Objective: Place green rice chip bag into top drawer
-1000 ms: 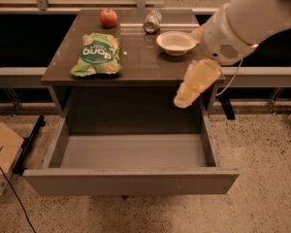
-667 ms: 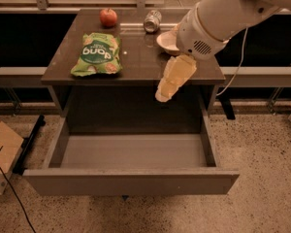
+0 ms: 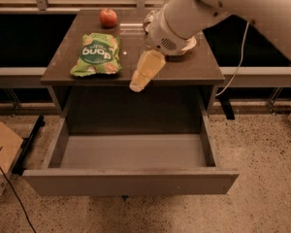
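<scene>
The green rice chip bag lies flat on the left part of the dark table top, logo up. The top drawer is pulled fully out below the table, its grey inside bare. My gripper hangs from the white arm over the table's front edge, just right of the bag and not touching it. It holds nothing that I can see.
A red apple sits at the table's back left. A white bowl is mostly hidden behind my arm at the back right. A cardboard box stands on the floor at the left. A cable hangs at the right.
My arm and gripper have swung left across the table front, from near the bowl to just right of the green bag. The bag and drawer have not moved.
</scene>
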Tool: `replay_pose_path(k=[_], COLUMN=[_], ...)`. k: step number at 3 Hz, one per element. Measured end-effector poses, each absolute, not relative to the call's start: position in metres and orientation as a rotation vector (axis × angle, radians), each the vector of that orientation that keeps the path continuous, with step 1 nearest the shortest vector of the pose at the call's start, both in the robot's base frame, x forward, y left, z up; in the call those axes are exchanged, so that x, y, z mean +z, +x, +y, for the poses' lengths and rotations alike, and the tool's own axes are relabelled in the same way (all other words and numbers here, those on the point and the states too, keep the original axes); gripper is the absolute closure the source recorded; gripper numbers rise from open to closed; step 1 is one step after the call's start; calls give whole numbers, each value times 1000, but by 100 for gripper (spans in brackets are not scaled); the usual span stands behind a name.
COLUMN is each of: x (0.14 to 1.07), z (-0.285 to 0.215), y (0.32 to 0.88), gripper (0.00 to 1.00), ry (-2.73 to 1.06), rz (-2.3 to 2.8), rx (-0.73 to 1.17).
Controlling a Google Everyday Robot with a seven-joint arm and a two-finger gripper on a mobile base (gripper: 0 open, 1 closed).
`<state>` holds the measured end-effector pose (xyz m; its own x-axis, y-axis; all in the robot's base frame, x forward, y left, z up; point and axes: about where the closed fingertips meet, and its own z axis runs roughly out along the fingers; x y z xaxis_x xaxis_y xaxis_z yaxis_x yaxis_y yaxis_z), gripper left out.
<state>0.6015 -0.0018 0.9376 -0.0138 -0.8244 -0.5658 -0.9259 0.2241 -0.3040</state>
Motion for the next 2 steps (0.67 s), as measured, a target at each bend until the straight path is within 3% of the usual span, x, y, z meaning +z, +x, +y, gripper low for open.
replay_pose_path(k=[2], x=[923], z=[60], y=[669], gripper=[0], ry=[-1516], rz=[1777], rx=[265])
